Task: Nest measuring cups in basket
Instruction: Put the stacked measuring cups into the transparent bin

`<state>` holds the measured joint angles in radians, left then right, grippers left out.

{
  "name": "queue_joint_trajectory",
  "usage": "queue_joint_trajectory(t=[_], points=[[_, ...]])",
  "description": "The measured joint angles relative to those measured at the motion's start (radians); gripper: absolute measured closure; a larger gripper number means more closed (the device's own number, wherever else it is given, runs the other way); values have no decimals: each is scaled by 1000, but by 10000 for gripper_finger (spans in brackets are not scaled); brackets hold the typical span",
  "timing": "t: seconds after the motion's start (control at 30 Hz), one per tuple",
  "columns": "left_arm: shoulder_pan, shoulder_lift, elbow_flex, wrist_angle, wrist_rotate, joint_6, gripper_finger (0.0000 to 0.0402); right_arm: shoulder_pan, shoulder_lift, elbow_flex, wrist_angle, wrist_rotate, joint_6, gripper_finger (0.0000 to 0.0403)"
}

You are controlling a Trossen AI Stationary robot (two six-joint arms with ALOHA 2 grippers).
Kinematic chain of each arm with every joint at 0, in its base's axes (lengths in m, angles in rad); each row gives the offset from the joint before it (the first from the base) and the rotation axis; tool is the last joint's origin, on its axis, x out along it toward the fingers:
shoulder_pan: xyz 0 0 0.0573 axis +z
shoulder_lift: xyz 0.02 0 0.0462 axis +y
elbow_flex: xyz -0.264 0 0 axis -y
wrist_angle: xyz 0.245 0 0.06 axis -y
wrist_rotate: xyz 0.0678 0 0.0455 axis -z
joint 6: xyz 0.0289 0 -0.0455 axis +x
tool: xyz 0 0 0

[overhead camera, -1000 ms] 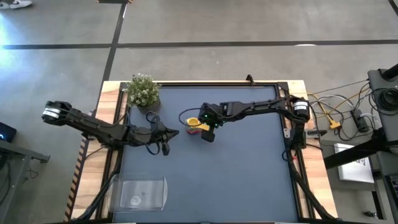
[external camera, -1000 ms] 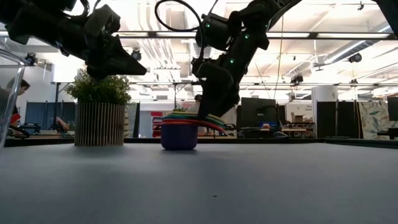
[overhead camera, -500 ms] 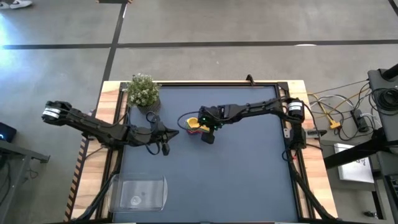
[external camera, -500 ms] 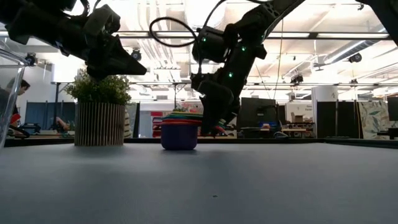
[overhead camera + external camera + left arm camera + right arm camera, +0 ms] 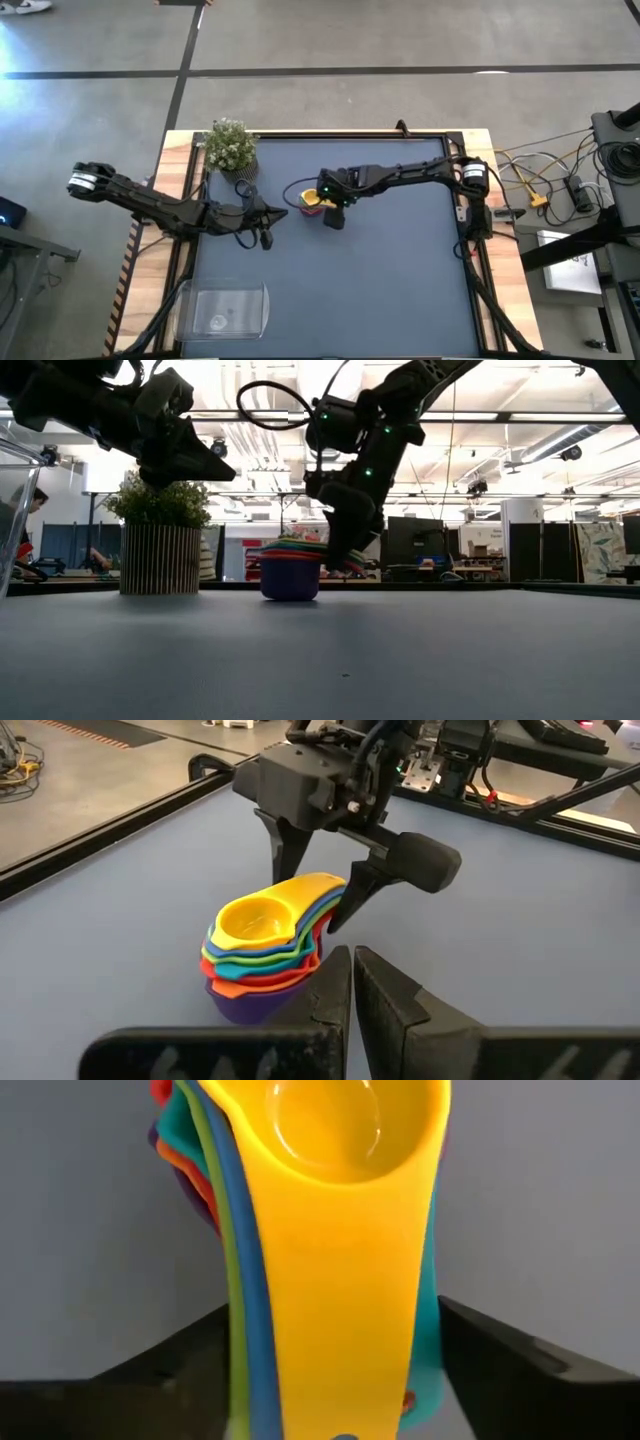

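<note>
With the nested cups (image 5: 265, 955) on the worktop (image 5: 400, 280), handles between the right gripper's (image 5: 315, 885) spread fingers (image 5: 355, 895), the grasp is in hand; next, clench and carry to the basket (image 5: 228, 308), left gripper (image 5: 268, 213) clenched, waiting.

Open worktop (image 5: 400, 280) lies before me; my right pincer (image 5: 328, 203) crowds the stacked measuring cups (image 5: 313, 201), potted plant (image 5: 231, 145) behind.
</note>
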<state>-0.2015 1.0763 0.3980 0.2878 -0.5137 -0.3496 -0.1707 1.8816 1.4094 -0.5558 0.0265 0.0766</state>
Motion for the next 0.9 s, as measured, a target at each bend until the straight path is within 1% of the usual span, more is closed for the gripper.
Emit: queue_joint_trajectory(t=[0.1,0.2,0.3,0.43,0.6,0.7,0.8,0.83,0.9], points=[[0,0,0,0,0,0,402,0,0,-5,-3,2,-11,170],[0,0,0,0,0,0,402,0,0,-6,-14,1,-26,197],[0,0,0,0,0,0,402,0,0,-6,-15,1,-34,209],[0,0,0,0,0,0,402,0,8,-6,-9,1,-52,211],[0,0,0,0,0,2,402,-2,54,-7,-7,1,-85,221],[0,-5,0,1,0,12,402,-2,77,-7,-8,1,-101,247],[0,-14,0,2,0,22,402,-2,80,-6,-9,0,-108,290],[0,-16,0,1,0,23,402,-2,79,-6,-9,0,-115,299],[0,-17,0,1,0,25,402,-3,70,-6,-9,0,-118,299]])
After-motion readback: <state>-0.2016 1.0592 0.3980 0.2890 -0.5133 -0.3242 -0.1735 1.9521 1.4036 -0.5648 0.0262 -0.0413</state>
